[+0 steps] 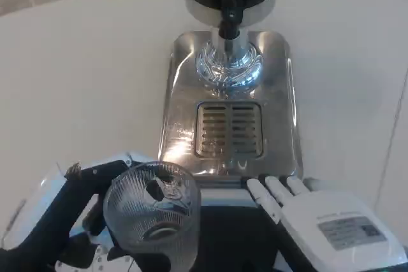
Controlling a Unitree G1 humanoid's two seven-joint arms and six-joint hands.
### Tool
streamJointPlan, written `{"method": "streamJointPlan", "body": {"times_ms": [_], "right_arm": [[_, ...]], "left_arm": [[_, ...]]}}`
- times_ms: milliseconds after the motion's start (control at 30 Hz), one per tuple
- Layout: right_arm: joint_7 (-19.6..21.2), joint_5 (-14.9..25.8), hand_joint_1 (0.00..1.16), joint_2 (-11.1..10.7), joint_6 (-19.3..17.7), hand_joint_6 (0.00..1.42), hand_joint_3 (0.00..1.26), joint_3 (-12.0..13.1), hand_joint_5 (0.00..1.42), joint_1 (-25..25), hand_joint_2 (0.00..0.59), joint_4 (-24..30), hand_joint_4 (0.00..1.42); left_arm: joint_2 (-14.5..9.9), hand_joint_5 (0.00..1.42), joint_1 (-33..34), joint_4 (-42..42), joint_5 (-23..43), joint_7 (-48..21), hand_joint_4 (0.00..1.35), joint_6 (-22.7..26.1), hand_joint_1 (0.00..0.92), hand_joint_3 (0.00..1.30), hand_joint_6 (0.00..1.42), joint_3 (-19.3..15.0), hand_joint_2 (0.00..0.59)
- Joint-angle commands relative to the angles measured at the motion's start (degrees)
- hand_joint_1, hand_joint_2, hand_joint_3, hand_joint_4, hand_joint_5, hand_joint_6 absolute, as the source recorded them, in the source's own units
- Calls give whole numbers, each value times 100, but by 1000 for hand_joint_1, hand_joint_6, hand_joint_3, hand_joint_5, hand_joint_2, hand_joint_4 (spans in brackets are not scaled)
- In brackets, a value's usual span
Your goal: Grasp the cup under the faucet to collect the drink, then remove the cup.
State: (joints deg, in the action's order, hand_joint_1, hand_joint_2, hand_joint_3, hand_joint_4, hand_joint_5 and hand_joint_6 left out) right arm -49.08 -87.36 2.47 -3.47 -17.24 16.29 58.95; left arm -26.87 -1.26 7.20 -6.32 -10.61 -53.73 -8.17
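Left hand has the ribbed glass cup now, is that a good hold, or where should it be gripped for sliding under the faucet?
Keep to the side wall. The glass cup stands upright with its mouth open upward, and the left hand wraps the ribbed wall from the cup's left. That leaves the rim clear for the faucet and the base free to set on the drip tray. The ribs probably help against slipping.
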Motion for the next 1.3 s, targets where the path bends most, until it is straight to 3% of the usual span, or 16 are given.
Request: {"method": "streamJointPlan", "body": {"times_ms": [33, 567, 867, 1300], "right_arm": [[-35, -30, 525, 178, -38, 0, 0, -81, 0, 89, 504, 93, 0], [-14, 36, 516, 196, -20, 0, 0, -23, 0, 104, 513, 105, 0], [-171, 65, 512, 180, -39, 0, 0, 31, 0, 52, 514, 105, 0], [-236, -42, 510, 270, -24, 0, 0, -2, 0, 152, 514, 105, 0]], "left_arm": [[43, 1388, 20, -77, 52, 61, 1152, 121, 608, 938, 1424, -62, 20], [441, 1389, 664, 133, -323, 331, 1152, 746, 608, 938, 1424, -42, 14], [576, 1389, 1408, 895, -731, 776, 1152, 843, 613, 938, 1424, 55, 10], [828, 1388, 2593, 2244, -1606, 1816, 1152, 836, 617, 934, 1424, 532, 8]]}}
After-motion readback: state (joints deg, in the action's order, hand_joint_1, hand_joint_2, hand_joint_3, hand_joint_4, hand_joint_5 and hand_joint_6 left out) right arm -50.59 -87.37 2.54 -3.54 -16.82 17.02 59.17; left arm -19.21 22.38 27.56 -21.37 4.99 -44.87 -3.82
